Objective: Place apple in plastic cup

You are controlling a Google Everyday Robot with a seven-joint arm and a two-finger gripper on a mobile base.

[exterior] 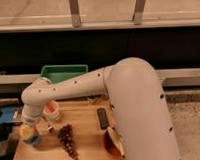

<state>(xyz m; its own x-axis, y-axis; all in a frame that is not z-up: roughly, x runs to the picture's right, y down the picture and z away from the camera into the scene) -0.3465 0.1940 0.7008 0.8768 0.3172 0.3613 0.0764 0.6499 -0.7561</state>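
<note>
The apple (26,130), small and yellow-orange, sits at the mouth of the light-blue plastic cup (32,140) near the front left corner of the wooden table (91,150). My gripper (28,120) is directly above the apple and touches or nearly touches its top. My white arm (78,85) reaches to it from the right. The lower part of the apple is hidden by the cup's rim.
A white cup (51,111) with a red-orange item stands just right of the gripper. A dark grape bunch (67,140) lies beside the blue cup. A black flat object (102,118) and a brown bowl (114,142) are further right. A green bin (64,72) stands behind.
</note>
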